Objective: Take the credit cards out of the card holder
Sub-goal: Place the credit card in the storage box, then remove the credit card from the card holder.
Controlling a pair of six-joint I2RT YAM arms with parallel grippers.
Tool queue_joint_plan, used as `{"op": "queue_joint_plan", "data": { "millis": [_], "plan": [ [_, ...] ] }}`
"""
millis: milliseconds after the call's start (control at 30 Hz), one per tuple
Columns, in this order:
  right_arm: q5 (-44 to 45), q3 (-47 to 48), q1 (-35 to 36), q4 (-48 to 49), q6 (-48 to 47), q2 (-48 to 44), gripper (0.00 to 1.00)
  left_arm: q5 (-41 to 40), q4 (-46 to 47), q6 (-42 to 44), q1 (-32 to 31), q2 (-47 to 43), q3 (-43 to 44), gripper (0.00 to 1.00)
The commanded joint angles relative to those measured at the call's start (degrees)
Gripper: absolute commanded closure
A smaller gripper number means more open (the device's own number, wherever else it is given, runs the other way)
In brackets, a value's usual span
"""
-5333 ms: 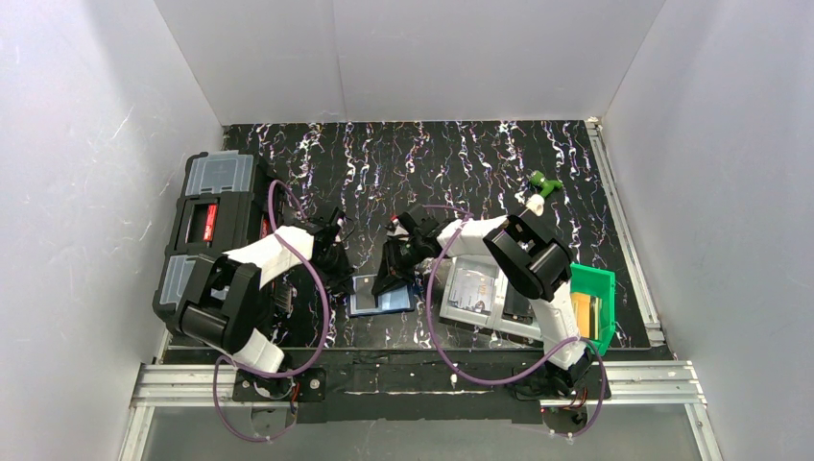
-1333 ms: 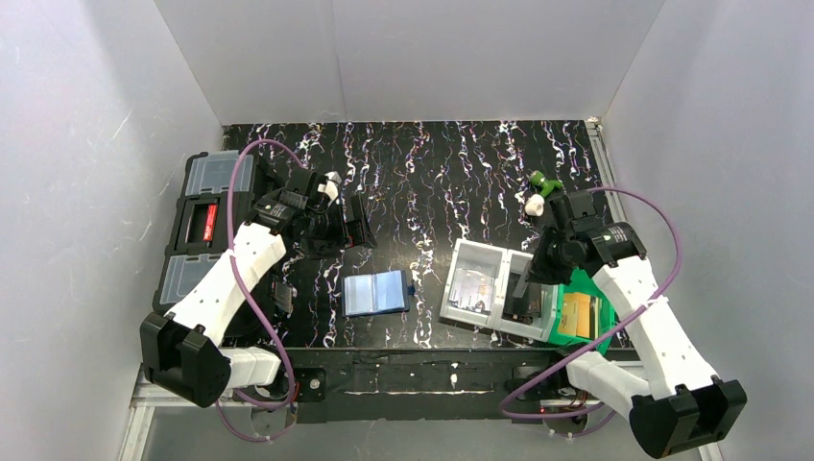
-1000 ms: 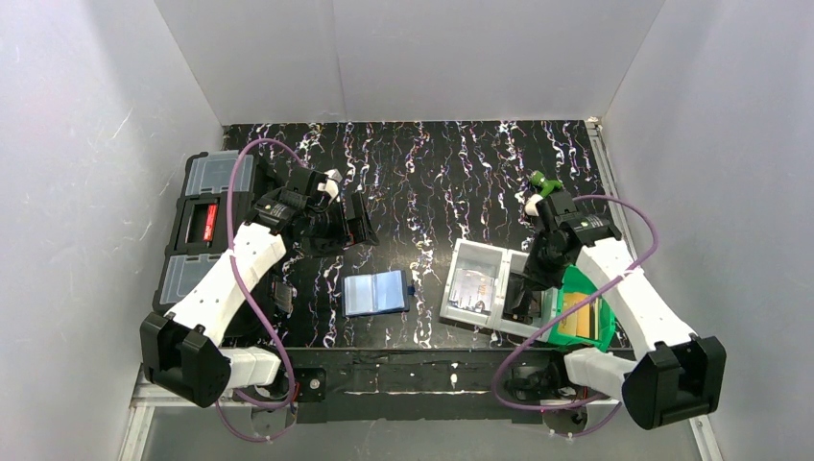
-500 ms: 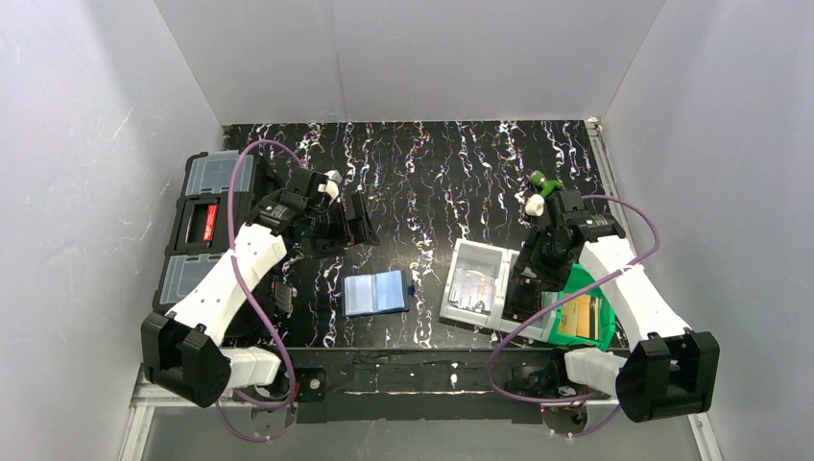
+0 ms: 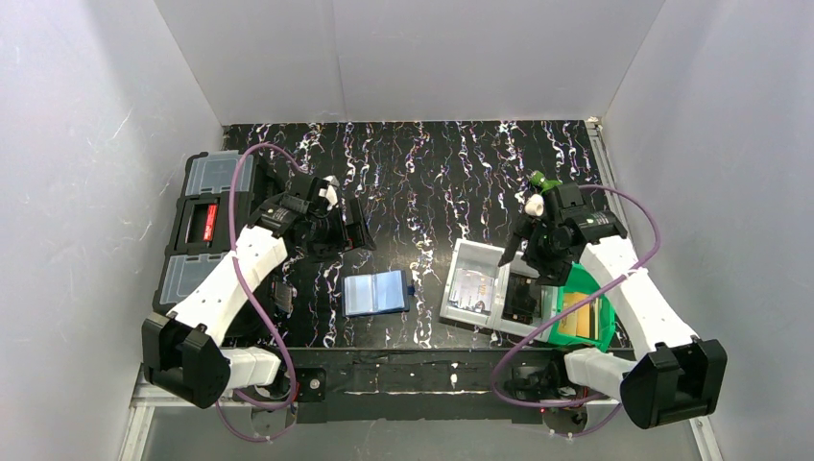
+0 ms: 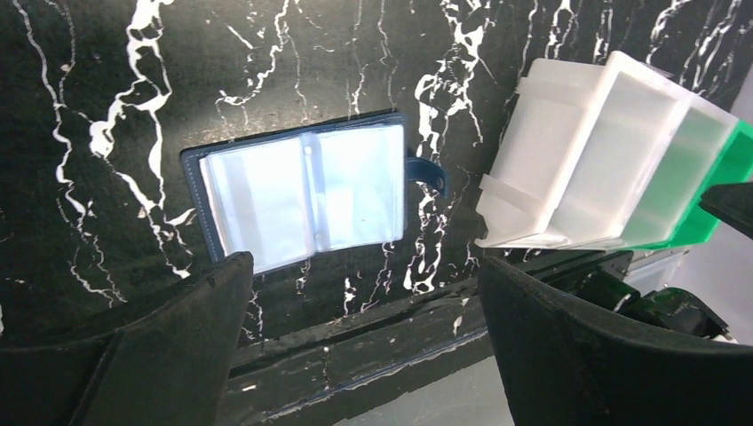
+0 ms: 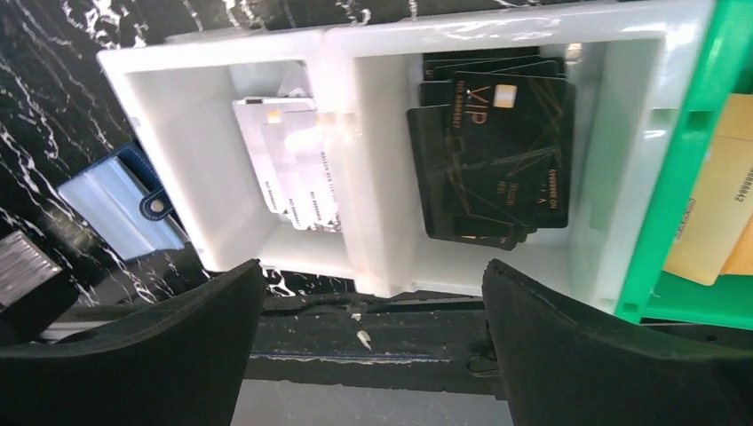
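Marbled black worktop, white walls: both grippers released, holder [image 5: 376,293] open flat at the front middle.
Right gripper [image 7: 371,266] hangs with jaws spread and empty over the white bin [image 7: 373,160] at the front right. Black cards [image 7: 497,151] are stacked in its right compartment, white cards [image 7: 289,160] in its left, and tan cards [image 7: 710,222] in the green bin [image 7: 701,133] alongside. Left gripper [image 6: 364,259], equally wide and empty, hovers above the holder, whose clear sleeves look empty, though a pale card could hide there. Cards should be light, stiff and slick, so pinch a protruding short edge. The holder is probably light and floppy and likely to slide unless pinned by its navy border. Bare worktop lies behind it, the front edge is close, and a toolbox [image 5: 206,235] lines the left edge.
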Motion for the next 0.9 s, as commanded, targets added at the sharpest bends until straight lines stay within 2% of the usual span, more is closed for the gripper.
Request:
{"op": "queue_joint_plan", "data": {
  "millis": [0,200,333,500,667,867],
  "plan": [
    [1.44,5.56,7.72,3.47,3.49,0.99,0.02,-3.13,-2.71,0.50,-0.21,-2.59,-0.45,0.02],
    [2.53,12.10,20.47,6.46,7.46,8.29,0.02,-5.88,-5.23,0.33,-0.09,-2.67,-0.44,0.02],
    [4.76,20.06,26.85,4.42,7.05,16.36,0.02,-7.61,-6.77,-0.26,0.56,-2.46,-1.23,0.02],
    [4.06,28.92,32.57,4.58,5.76,26.27,0.02,-8.41,-6.28,-0.92,2.45,-3.43,-4.61,0.02],
    [3.83,36.94,36.93,4.18,4.19,36.35,0.02,-3.46,-2.95,-1.52,6.92,-4.06,-10.42,0.02],
    [0.71,43.70,40.35,5.62,3.75,46.21,0.05,-3.43,-1.40,-1.29,9.46,-3.60,-13.48,0.02]
  ]
}}
